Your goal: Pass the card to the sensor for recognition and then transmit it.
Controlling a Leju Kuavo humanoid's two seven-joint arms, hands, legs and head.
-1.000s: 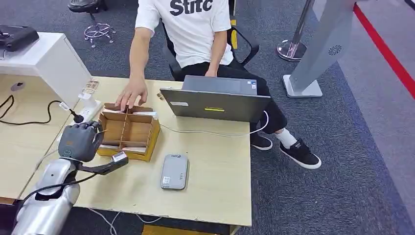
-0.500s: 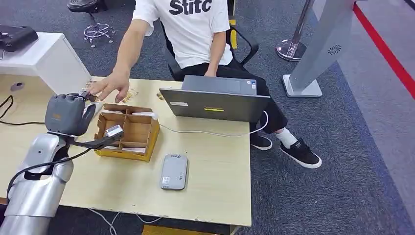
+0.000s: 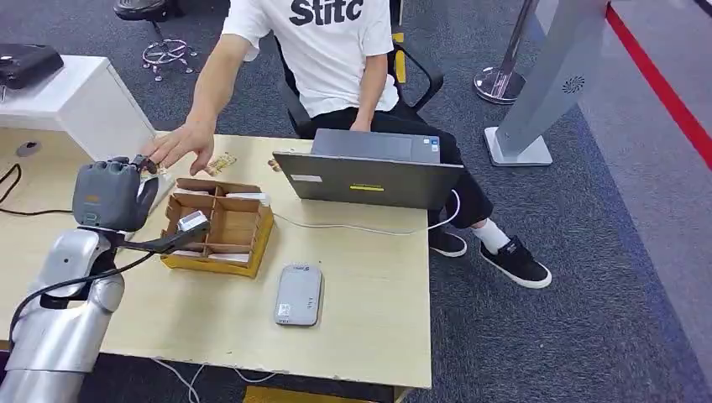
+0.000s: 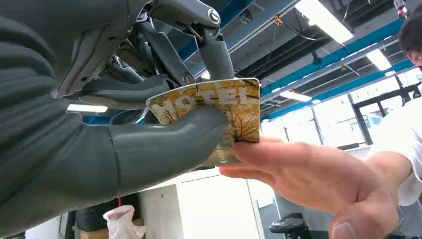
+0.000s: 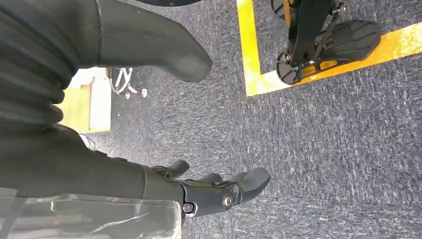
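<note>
Grey carpet around a pale wooden table (image 3: 369, 277), bearing a brown cardboard divider box (image 3: 220, 227), a flat grey card sensor (image 3: 300, 294) and an open grey laptop (image 3: 369, 176). Raised near the table's far left corner: the left hand (image 3: 107, 197), pinching a yellow printed plastic card (image 4: 214, 112) between thick grey thumb and darker fingers (image 4: 124, 94), well apart from the sensor. Reaching in from across the table: a seated person's hand (image 4: 308, 174), fingertips touching the card's free end. Hanging low over the carpet: the right hand (image 5: 219, 191), fingers loosely apart, holding nothing.

Judged as the handover step. To do it well:
- Hold the arm steady and the card level, leaving its free end clear for the person's pinch.
- Loosen the thumb only once the person's fingers look closed on both faces; only contact along one face is sure for now.
- Release gently, spreading thumb and fingers together, without dragging the card sideways.
- Draw back away from the person's hand, not across the box.

Risk if loosened early: card dropped onto the table or into a compartment.
</note>
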